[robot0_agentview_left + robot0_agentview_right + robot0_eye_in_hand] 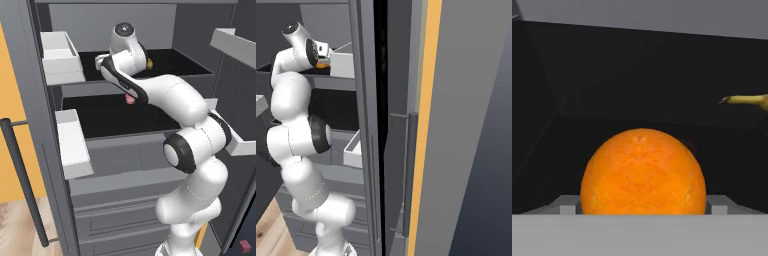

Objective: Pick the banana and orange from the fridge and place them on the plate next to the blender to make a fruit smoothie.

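Observation:
The orange [643, 172] sits on the black upper shelf of the open fridge [120, 160], close in front of the hand camera. My gripper [643, 207] straddles it, and the grey fingertips [568, 205] press against its left and right sides. In the left base view a sliver of the banana [149, 63] peeks out past my wrist, and in the right base view the orange [321, 65] shows beside the hand. The banana [747, 101] lies further back on the same shelf, to the right. The plate and the blender are out of view.
Light grey door bins [62, 57] [72, 142] hang on the open left door, with its long black bar handle [22, 185] below. A small pink-red cup [130, 99] stands on the lower black shelf under my forearm. Drawers fill the fridge's lower part.

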